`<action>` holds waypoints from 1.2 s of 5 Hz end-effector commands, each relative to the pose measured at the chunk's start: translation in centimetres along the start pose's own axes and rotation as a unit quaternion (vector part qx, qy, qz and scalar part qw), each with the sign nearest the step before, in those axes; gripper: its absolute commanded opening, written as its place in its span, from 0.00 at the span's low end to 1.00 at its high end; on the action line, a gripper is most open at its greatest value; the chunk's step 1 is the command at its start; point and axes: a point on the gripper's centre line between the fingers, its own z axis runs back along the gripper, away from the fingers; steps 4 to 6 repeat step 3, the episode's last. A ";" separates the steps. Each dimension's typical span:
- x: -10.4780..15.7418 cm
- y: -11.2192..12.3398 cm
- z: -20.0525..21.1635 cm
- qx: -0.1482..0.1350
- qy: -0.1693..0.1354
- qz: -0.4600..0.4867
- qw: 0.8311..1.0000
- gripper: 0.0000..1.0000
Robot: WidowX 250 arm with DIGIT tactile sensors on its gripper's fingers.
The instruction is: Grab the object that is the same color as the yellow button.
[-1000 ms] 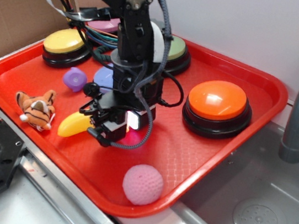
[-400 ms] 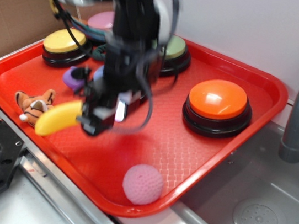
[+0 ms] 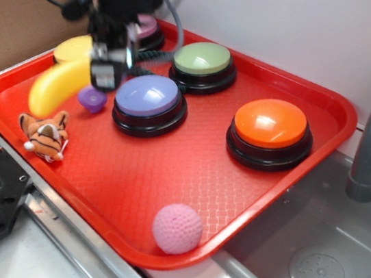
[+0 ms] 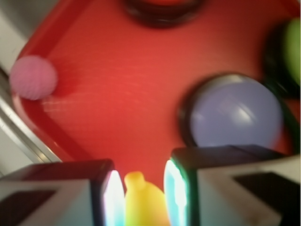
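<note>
1. While the black robot gripper (image 3: 106, 65) hangs high over the back-left corner of the red plastic tray (image 3: 328, 107), it is clenched on the glossy yellow toy banana (image 3: 55, 83), which is clear of the tray floor.
2. Look at the wrist view: the banana's stem end (image 4: 141, 202) sits squeezed between the two fingers (image 4: 176, 193), tip poking out past them.
3. Most of the banana droops out to one side of the gripper, above the small purple block (image 3: 92, 99) and not far over the orange striped plush tiger (image 3: 46, 134).
4. The pale yellow domed button (image 3: 70, 47) is mostly hidden behind gripper and banana.
5. Here's the worry: smooth plastic, held near one end, with the long heavy part hanging free, could pivot or slide out.
6. A slip here would likely drop it onto the tiger or over the tray's left rim.
7. The picture is blurred, so a jolt seems possible too.
</note>
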 end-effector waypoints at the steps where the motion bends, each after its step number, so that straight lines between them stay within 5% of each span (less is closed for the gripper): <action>1: -3.8 1.5 5.9 0.047 -0.029 0.253 0.966 0.00; 2: -5.7 1.8 7.1 0.063 -0.045 0.357 0.931 0.00; 3: -6.8 2.2 7.5 0.044 -0.035 0.402 0.914 0.00; 6: -6.8 2.2 7.5 0.044 -0.035 0.402 0.914 0.00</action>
